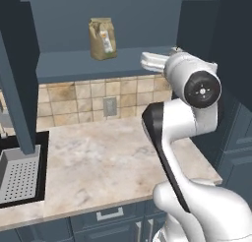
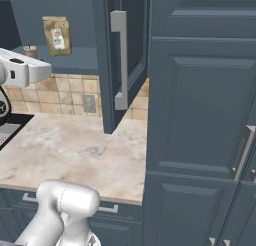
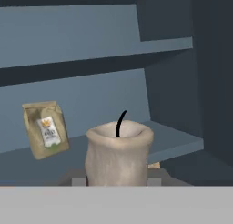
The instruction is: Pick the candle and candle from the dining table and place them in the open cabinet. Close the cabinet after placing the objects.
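Leftmost on the lower shelf of the open cabinet (image 3: 73, 36): one brown paper bag (image 3: 45, 129), upright, well apart from the load. Just right of that, at the centre of the hand view: one pillar candle (image 3: 119, 155), stubby, grey-beige, with a black wick curling from the top, pinched near its base between the two tips of the claw (image 3: 116, 181). Closed about halfway, stopped by the wax, one tip against each flank. Held upright in front of the lower shelf, raised above the marble counter (image 1: 98, 157), seemingly not yet set down. Further right: bare shelf board, then the cabinet's dark side wall. In the right base view, one open door (image 2: 131, 50) with one long silver bar handle (image 2: 119, 60).

Handling, as a guess: light, stiff, a little waxy, so apt to slip or to mark under a hard squeeze. Wide flat foot, so likely to stand steady once lowered. Best gripped low on the sides, as now, clear of the flared rim and the thin wick. Worth keeping level and letting go only with the foot on the board, leaving room beside the bag for a second candle.

Count: one candle in the claw, one bag, two shelves, one handle on the open door
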Robot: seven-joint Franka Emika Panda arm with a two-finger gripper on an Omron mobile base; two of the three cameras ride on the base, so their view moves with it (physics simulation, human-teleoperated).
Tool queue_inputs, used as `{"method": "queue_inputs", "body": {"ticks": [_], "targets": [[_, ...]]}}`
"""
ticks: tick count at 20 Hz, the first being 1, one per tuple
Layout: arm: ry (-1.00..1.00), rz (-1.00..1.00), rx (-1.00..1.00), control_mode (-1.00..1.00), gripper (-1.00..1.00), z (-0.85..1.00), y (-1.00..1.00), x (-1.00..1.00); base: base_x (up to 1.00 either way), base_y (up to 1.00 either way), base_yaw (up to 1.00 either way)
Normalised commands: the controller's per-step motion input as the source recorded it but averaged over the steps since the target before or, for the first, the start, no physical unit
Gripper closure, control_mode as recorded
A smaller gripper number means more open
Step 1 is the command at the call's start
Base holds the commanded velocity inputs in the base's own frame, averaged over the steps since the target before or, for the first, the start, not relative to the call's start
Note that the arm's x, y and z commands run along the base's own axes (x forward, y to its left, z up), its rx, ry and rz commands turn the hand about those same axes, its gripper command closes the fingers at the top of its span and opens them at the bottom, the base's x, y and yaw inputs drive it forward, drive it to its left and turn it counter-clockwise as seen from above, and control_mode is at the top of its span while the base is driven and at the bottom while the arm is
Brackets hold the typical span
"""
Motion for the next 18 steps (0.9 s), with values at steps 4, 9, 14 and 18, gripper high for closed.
{"method": "queue_inputs", "body": {"ticks": [4,9,14,18], "targets": [[0.00,-0.02,0.01,-1.00,1.00,0.28,-0.17,0.25,0.00,0.00,0.00],[0.01,0.13,0.01,-1.00,1.00,0.03,-0.32,0.03,0.00,0.00,0.00],[0.07,0.20,-0.03,-1.00,1.00,-0.03,-0.04,0.13,0.00,0.00,0.00],[0.09,0.14,-0.18,-1.00,1.00,-0.26,0.04,0.14,0.00,0.00,0.00]]}}
